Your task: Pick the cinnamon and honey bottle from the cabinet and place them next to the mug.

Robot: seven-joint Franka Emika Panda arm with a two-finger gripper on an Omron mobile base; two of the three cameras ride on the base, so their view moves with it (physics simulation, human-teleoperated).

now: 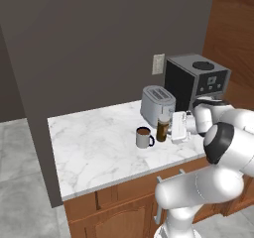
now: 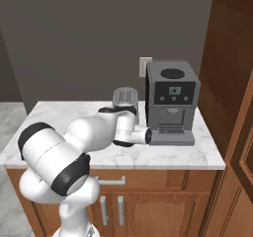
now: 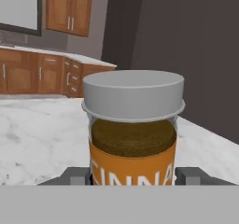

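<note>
While arm hides cinnamon elsewhere, mug just left, gripper flanking

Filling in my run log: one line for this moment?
gripper: shut on grey-lidded brown cinnamon jar | jar: beside white mug | surface: white marble counter

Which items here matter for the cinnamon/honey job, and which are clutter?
Job:
- cinnamon, between the fingers of the gripper
- mug on the counter
- cabinet

Clutter:
- toaster
- coffee machine
- wall outlet
</note>
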